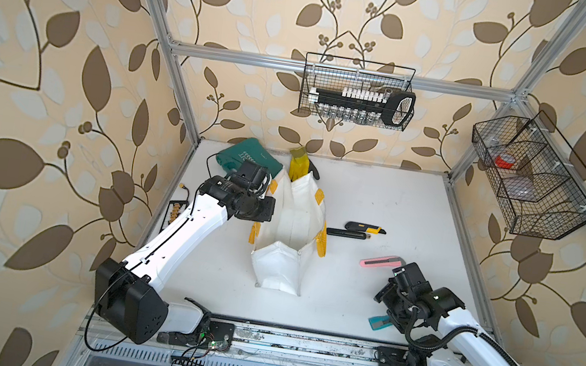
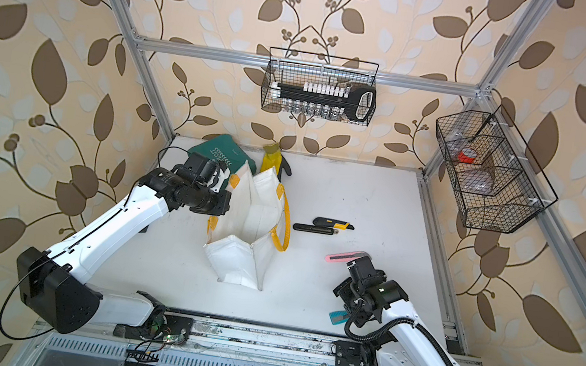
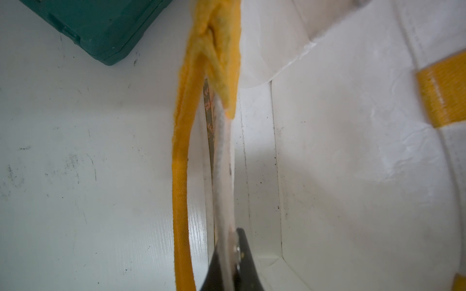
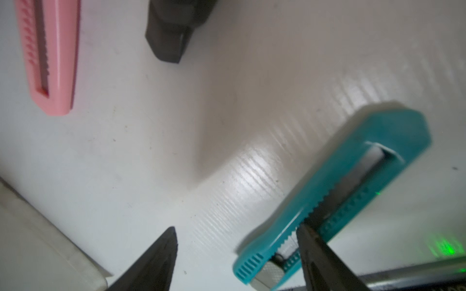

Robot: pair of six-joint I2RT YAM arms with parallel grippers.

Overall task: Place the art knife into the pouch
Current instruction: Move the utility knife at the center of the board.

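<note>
The pouch [image 1: 292,230] [image 2: 251,217] stands open mid-table, white with yellow handles. My left gripper [image 3: 228,252] is shut on its left rim [image 3: 222,156]; in both top views the wrist hides the fingers. A teal art knife [image 4: 340,181] [image 1: 379,322] lies near the front right. My right gripper [image 4: 237,229] [image 1: 395,315] hangs open just above it. One fingertip [image 4: 301,228] is over the knife's slot and the other fingertip [image 4: 172,230] is over bare table. A pink art knife [image 1: 381,261] [image 4: 48,55] lies just behind.
A black-and-yellow knife [image 1: 365,228] and a black knife [image 1: 346,233] lie right of the pouch. A green tool case [image 1: 248,156] [image 3: 95,25] and yellow gloves [image 1: 298,163] sit behind it. Wire baskets [image 1: 358,92] [image 1: 533,175] hang on the frame.
</note>
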